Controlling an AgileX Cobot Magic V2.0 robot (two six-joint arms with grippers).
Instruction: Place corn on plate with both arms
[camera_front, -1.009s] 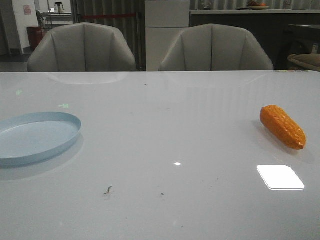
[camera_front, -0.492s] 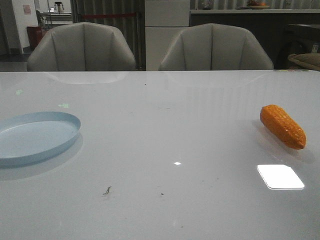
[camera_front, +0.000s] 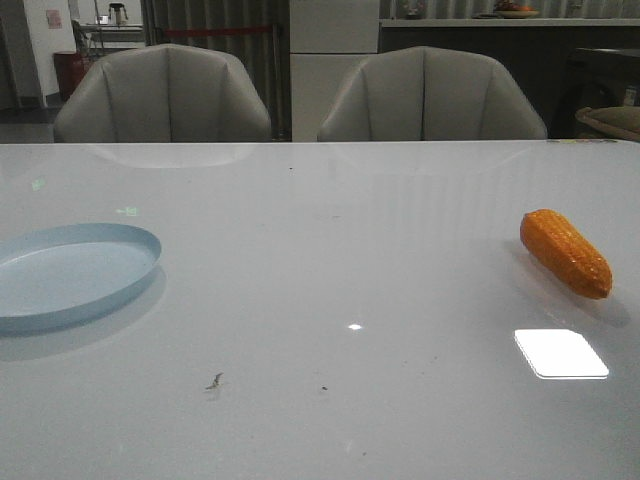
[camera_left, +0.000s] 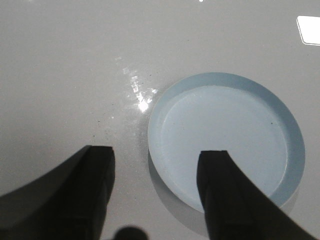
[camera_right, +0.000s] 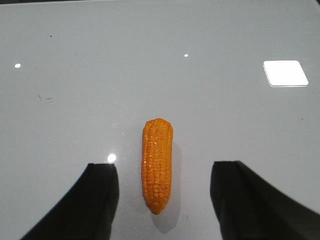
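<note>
The orange corn (camera_front: 565, 253) lies on the white table at the right; in the right wrist view it (camera_right: 157, 164) lies lengthwise between my open right gripper's (camera_right: 164, 170) two black fingers, untouched, the gripper above it. The pale blue plate (camera_front: 70, 272) sits empty at the table's left edge. In the left wrist view the plate (camera_left: 225, 135) lies below my open, empty left gripper (camera_left: 159, 157), one finger over its near rim. Neither gripper shows in the front view.
The glossy white table (camera_front: 330, 250) carries a bright rectangular light reflection (camera_front: 560, 354) near the corn and small dark specks (camera_front: 215, 381) at the front. Two grey chairs (camera_front: 165, 95) stand behind the far edge.
</note>
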